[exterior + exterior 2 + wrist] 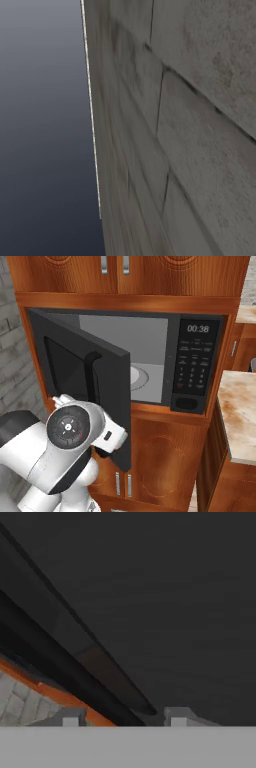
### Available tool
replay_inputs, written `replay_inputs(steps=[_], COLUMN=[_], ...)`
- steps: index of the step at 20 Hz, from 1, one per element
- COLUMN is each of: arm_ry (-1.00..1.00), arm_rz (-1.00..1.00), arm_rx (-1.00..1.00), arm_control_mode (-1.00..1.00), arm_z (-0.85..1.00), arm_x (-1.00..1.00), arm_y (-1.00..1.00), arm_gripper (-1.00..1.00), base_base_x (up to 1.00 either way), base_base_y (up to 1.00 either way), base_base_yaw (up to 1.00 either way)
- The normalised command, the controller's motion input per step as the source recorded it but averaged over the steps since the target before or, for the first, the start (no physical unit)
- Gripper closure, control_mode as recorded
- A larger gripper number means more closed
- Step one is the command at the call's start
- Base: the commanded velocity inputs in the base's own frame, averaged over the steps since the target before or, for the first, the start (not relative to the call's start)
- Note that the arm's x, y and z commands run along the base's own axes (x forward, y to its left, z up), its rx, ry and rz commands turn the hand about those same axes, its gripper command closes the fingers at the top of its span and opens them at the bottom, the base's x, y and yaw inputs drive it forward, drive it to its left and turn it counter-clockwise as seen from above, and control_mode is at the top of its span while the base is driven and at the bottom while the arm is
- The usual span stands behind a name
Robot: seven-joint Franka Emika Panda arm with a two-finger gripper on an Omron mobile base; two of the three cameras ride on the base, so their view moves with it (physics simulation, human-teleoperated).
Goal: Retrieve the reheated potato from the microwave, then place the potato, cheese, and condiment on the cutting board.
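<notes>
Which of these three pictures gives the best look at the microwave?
The right base view: the whole microwave shows there, with its door swung partly open, its keypad and the plate inside. The hand view sits close against a dark surface with a handle-like bar, probably that door. The left base view faces a grey wall.

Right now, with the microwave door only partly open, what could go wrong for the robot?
1. The microwave door stands only partly swung out, in front of the left of the cavity; reaching in now could strike the arm against its edge.
2. In the hand view the gripper sits very close to the dark door handle, so a sideways move could catch it.
3. The potato cannot be seen on the turntable, so a blind reach may miss.
</notes>
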Motion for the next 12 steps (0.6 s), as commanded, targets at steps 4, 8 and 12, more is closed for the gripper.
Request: replay_inputs(steps=[4,8,12], arm_ry=[0.0,0.01,0.06], arm_rz=[-0.14,-0.11,-0.13], arm_rx=[0.18,0.28,0.31], arm_control_mode=[-1.0,-1.0,-1.0], arm_z=[0.0,0.07,0.09], arm_x=[-0.54,-0.47,-0.16], arm_y=[-0.49,-0.53,-0.5], arm_gripper=[-1.0,-1.0,-1.0], base_base_x=[0.0,0.0,0.0], base_base_y=[0.0,0.0,0.0], base_base_yaw=[0.0,0.0,0.0])
